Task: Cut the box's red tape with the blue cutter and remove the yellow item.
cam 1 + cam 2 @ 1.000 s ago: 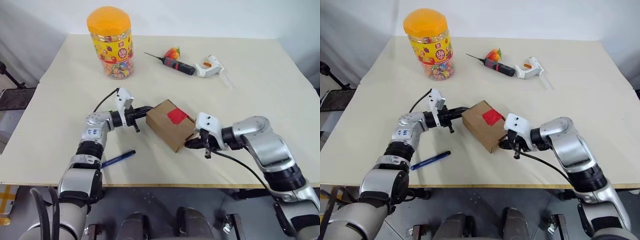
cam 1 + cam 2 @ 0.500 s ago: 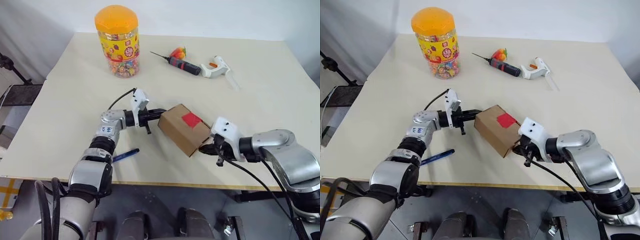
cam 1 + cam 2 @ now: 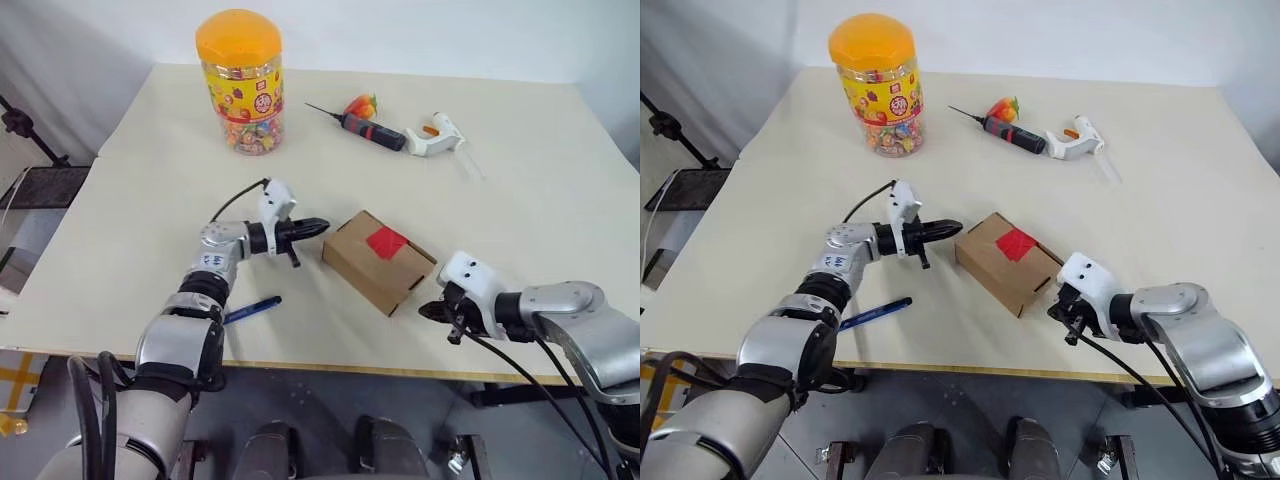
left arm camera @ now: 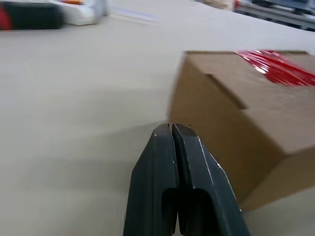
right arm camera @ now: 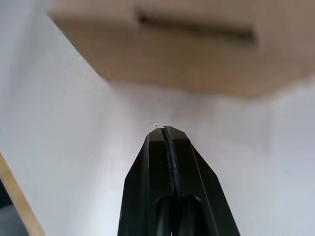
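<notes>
I have the box [image 3: 378, 262] at frame centre, red tape [image 3: 386, 242] uncut. Left gripper [image 3: 318, 227] and right gripper [image 3: 428, 310] flank it, both pinched closed, empty. Blue cutter [image 3: 251, 310] lies lower left; I judge fetching it comes next.

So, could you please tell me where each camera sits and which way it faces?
Left eye and right eye views: on the head, looking forward and down at the table, both arms, the box.
Left wrist view: looks along the shut left gripper at the box and its red tape.
Right wrist view: looks along the shut right gripper at the box's side.
Shared: all see the box.
</notes>
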Robot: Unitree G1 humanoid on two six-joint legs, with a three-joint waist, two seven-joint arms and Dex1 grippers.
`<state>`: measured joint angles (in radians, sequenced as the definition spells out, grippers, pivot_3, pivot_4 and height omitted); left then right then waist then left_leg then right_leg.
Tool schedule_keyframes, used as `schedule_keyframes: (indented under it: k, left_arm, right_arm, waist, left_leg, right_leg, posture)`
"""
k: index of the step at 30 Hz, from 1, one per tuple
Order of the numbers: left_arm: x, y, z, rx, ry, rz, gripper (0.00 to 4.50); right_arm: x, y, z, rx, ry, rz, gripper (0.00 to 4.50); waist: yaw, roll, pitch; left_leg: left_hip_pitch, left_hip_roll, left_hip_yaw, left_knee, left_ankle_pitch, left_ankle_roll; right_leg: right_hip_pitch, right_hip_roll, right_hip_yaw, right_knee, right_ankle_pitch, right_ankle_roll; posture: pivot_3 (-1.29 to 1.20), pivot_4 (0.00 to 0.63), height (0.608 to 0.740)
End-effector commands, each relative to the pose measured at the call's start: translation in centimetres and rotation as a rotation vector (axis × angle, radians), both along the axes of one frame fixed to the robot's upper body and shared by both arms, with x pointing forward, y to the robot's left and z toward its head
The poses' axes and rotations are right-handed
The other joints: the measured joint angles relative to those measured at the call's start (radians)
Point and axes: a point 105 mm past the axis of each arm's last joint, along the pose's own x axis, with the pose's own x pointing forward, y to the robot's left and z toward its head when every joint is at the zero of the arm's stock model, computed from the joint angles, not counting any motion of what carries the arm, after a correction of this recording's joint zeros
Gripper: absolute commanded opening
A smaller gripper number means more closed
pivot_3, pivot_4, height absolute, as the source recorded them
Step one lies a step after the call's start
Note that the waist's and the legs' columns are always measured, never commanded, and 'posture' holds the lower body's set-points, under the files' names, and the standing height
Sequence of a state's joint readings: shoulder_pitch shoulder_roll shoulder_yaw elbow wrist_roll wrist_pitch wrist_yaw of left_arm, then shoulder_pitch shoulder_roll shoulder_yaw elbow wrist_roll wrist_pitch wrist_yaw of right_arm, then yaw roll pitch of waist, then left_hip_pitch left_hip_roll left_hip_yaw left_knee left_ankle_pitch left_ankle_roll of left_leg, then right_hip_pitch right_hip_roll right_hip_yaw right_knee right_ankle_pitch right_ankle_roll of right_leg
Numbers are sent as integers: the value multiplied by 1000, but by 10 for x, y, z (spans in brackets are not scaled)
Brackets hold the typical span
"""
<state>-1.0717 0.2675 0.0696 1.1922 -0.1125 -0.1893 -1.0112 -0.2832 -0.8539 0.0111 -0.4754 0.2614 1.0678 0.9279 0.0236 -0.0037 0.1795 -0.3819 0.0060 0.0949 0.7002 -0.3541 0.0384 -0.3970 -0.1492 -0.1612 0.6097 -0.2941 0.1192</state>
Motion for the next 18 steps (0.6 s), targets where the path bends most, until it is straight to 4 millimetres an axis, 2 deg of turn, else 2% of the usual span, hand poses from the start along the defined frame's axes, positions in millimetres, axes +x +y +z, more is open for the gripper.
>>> schedule_keyframes:
  k: [1,2,4,5,9,11,15,17,18]
  left_arm:
    - [12,17,31,-19,-82,86,82]
    - [15,22,33,-12,-86,113,82]
    - [21,46,54,-59,-98,202,451]
    - [22,52,60,-75,-99,221,617]
    - [10,80,80,-107,-103,194,1796]
    - [-8,99,83,-104,-101,157,2376]
    - [-37,114,89,-150,-66,120,3597]
    - [-66,142,74,-94,-30,158,4129]
    - [-79,154,68,-71,-18,183,4394]
  right_arm:
    - [9,-22,14,-3,-91,-90,0]
    - [12,-28,16,-13,-110,-107,0]
    - [22,-41,39,21,-188,-155,354]
    - [24,-44,46,35,-207,-164,545]
    - [33,-43,79,138,-301,-139,1855]
    - [31,-28,89,196,-315,-45,2526]
    - [26,-13,93,247,-300,60,3884]
    - [30,10,94,299,-306,148,4496]
    - [31,21,96,325,-309,188,4500]
  waist:
    - [0,0,0]
    - [0,0,0]
    - [-1,0,0]
    - [-1,0,0]
    - [-6,0,0]
    - [-9,0,0]
    - [-25,0,0]
    - [-28,-1,0]
    - [-39,-1,1]
  left_leg:
    - [0,0,0,0,0,0]
    - [0,0,0,0,0,0]
    - [0,0,0,0,0,0]
    - [0,0,0,0,0,0]
    - [0,1,0,-1,0,0]
    - [0,3,0,-1,0,0]
    - [0,5,-1,-1,0,0]
    - [0,5,-2,0,0,0]
    - [0,6,-1,0,0,0]
  right_leg:
    - [0,0,0,0,0,0]
    - [0,0,0,0,0,0]
    - [0,0,0,0,0,0]
    - [0,0,0,0,0,0]
    - [-1,0,0,0,0,0]
    - [-1,1,0,1,0,0]
    - [-1,0,0,1,0,0]
    - [0,0,1,1,0,0]
    - [0,0,1,1,0,0]
  posture:
    - [0,150,740]
    - [0,150,740]
    - [0,150,740]
    - [0,150,740]
    - [0,150,740]
    - [0,150,740]
    - [0,150,740]
    - [0,150,740]
    - [0,150,740]
